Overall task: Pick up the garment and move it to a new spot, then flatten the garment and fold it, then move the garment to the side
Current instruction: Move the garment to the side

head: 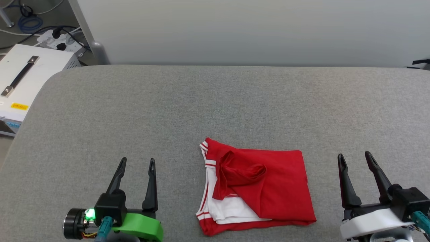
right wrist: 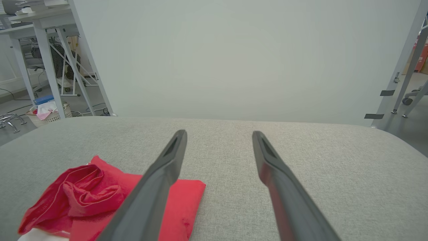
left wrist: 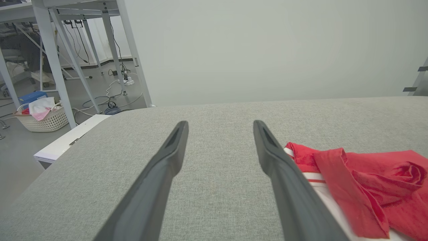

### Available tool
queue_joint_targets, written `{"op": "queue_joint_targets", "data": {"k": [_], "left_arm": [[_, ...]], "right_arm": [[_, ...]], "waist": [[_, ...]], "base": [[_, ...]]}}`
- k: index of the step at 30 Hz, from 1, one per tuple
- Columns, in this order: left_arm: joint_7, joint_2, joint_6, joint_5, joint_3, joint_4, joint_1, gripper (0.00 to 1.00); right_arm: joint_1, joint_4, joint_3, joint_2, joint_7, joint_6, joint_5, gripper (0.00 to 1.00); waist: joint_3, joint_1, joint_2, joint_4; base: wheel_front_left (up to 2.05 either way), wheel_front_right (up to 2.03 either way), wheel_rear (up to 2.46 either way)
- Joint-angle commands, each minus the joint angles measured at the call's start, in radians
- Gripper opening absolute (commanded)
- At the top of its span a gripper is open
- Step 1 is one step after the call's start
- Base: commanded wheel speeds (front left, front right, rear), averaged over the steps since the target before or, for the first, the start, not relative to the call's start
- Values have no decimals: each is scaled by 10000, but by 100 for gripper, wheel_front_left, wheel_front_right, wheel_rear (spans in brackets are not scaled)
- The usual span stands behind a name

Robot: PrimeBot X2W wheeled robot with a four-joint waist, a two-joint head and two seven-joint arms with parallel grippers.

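The garment (head: 265, 188) lies folded into a rough rectangle on the grey table (head: 168, 111), near its front edge, slightly right of centre. It is red, with white fabric and red-striped trim showing along its left side and a rumpled fold on top. My left gripper (head: 137, 163) stands open to its left, empty, well apart from it. On the other side, my right gripper (head: 354, 156) is open too, holding nothing. In the left wrist view the garment (left wrist: 367, 180) lies right of the fingers; in the right wrist view the garment (right wrist: 100, 197) lies left of them.
A pale wall panel (head: 252, 30) stands behind the table. Left of the table sit a white case with a black handle (head: 23, 77) and a power strip with cables (head: 60, 38). A basket (left wrist: 43, 117) and table legs show farther left.
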Motion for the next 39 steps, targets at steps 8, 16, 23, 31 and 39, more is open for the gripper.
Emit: {"op": "queue_joint_targets", "data": {"k": [8, 16, 23, 31, 39], "left_arm": [[-59, -36, -1, -14, -93, 4, -2, 100], [-59, -68, 12, -56, -146, 8, -158, 100], [-59, -95, 17, -92, -188, 26, -368, 100], [-59, -112, -7, -95, -247, 3, -544, 100], [-59, -131, 2, -141, -440, -4, -813, 100]], "right_arm": [[-1500, 114, -121, -903, -18, -6, 457, 100], [-3666, 208, 930, -2598, 2042, -6, 1889, 100], [-4721, 348, 2535, -4040, 6060, -6, 4204, 100], [-4636, 626, 3825, -4940, 9634, -6, 6427, 100], [-4366, 1124, 4435, -4932, 10309, -6, 7197, 100]], "waist": [[217, 0, 0, 135], [498, 0, 0, 201], [726, 0, 0, 346], [1037, 0, 0, 538], [1586, 0, 0, 816]], "base": [[0, 0, 0], [0, 0, 0], [0, 0, 0], [0, 0, 0], [0, 0, 0]]}}
